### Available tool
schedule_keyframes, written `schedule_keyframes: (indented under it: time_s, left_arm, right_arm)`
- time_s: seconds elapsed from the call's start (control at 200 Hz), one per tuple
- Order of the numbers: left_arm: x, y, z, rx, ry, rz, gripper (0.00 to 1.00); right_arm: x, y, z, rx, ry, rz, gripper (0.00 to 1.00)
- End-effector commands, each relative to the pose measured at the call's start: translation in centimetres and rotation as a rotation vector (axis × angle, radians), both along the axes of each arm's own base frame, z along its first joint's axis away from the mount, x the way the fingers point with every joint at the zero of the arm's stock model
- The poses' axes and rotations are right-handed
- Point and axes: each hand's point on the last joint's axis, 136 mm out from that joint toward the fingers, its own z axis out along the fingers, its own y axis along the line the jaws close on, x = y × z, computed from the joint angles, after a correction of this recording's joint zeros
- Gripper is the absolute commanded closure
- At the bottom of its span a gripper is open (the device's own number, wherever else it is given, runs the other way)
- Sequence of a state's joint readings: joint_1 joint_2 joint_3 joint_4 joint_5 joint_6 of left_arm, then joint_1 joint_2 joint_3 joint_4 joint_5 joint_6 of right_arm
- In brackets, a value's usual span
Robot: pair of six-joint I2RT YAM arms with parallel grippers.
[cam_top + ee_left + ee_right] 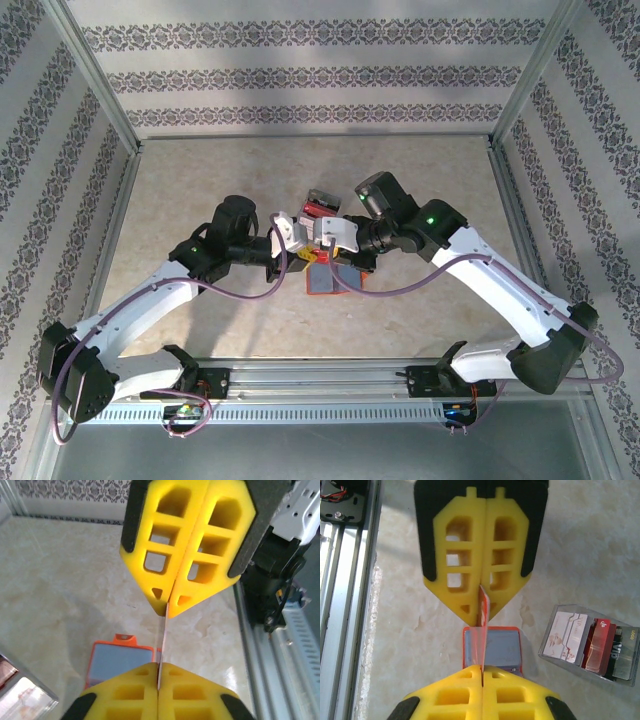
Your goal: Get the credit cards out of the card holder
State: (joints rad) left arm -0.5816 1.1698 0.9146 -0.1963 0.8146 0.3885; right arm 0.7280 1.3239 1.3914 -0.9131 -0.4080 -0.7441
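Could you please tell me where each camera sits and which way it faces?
Top: above and behind the robot, looking down on the table; left arm and right arm meet over the card holder.
Left wrist: looks down past the left gripper at a card.
Right wrist: looks down past the right gripper; clear box alongside.
Shared: both wrist views show the card, pinched by both grippers.

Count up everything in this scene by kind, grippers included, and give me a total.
Grippers: 2 (left gripper, right gripper)
Card holder: 1
Clear plastic box: 1
Card pinched between both grippers: 1
Total: 5, leaving out the overlapping cards inside the box, which I cannot count reliably.
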Motion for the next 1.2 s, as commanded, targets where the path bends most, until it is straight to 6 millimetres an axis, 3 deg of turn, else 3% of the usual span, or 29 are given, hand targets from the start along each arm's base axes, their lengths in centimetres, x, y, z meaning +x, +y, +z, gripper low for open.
schedule_keyframes:
  time_s: [0.0,0.16,0.295,0.535,0.874,1.199]
  left_arm:
    - [-0.2,-0.4,1.8,-0.036,-0.049,-0.025,1.00]
    - [-0.4,-0.4,2.4,-0.071,-0.071,-0.021,1.00]
    - [-0.6,-0.3,2.7,-0.081,-0.085,-0.019,1.00]
    - [-0.4,-0.3,2.8,-0.089,-0.085,-0.013,1.00]
    - [-0.1,-0.1,3.3,-0.103,-0.097,0.021,0.95]
    - [1.4,1.9,2.7,-0.097,-0.143,0.208,0.43]
  right_arm:
    - [-1.0,0.4,1.0,0.049,0.028,0.047,1.00]
    - [-0.6,0.1,1.2,0.110,0.047,0.027,0.77]
    - [-0.5,0.2,1.5,0.144,0.064,0.033,0.71]
    - [-0.4,0.7,1.3,0.155,0.091,0.039,0.72]
    - [-0.1,0.8,1.1,0.147,0.092,0.036,0.98]
    - [1.7,0.7,0.7,0.121,0.091,0.001,1.00]
